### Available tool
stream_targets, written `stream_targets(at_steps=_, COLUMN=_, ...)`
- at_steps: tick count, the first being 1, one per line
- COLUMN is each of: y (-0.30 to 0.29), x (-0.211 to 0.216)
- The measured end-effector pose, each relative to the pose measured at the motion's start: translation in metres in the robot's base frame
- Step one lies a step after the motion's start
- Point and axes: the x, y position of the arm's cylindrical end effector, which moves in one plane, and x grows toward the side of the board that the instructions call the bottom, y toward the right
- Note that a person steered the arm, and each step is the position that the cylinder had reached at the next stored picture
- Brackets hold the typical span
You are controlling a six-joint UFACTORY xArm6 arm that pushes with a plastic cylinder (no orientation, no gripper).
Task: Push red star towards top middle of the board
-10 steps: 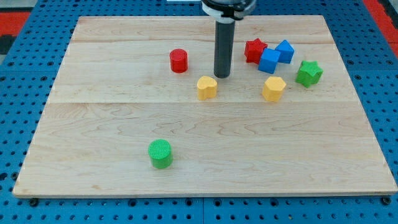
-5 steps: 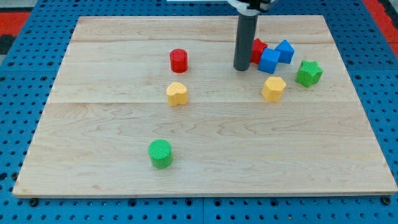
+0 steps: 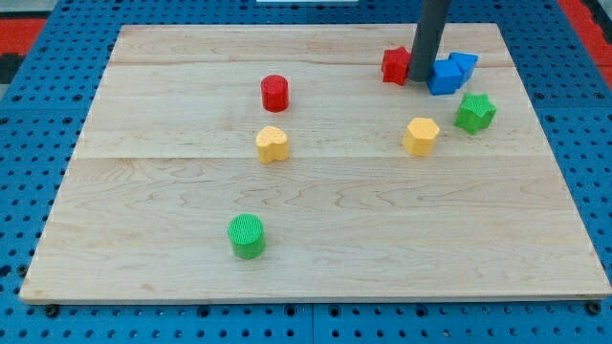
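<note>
A green cylinder point(image 3: 247, 235) stands lowest on the wooden board point(image 3: 172, 277), toward the view's bottom left and well apart from everything else. Above it and slightly right sits a yellow block point(image 3: 273, 143) with a rounded, heart-like outline, and just above that a red cylinder point(image 3: 274, 93).

Further right, near the view's top, the red star point(image 3: 394, 65) lies right of the board's top middle. My tip point(image 3: 419, 82) is planted just beside the star's right edge, wedged between it and the blue cube and blue triangular block, which sit pressed together; the rod looks to be touching both sides, though the contact is hard to confirm. The arm carries no hand, so nothing is grasped or clenched; the rod only bears against blocks.

Below the tip is a yellow hexagonal block point(image 3: 421, 136), and rightmost a green star point(image 3: 474, 112).

No writing or labels can be read anywhere.
</note>
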Motion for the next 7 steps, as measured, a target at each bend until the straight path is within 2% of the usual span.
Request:
stream_targets(at_steps=2, y=-0.085, x=-0.007)
stream_targets(at_steps=3, y=-0.032, x=-0.019)
stream_targets(at_steps=4, y=-0.009, x=-0.064)
stream_targets(at_steps=5, y=-0.094, x=-0.05)
stream_targets(at_steps=6, y=-0.096, x=-0.031)
stream_targets(at_steps=7, y=-0.053, x=-0.003)
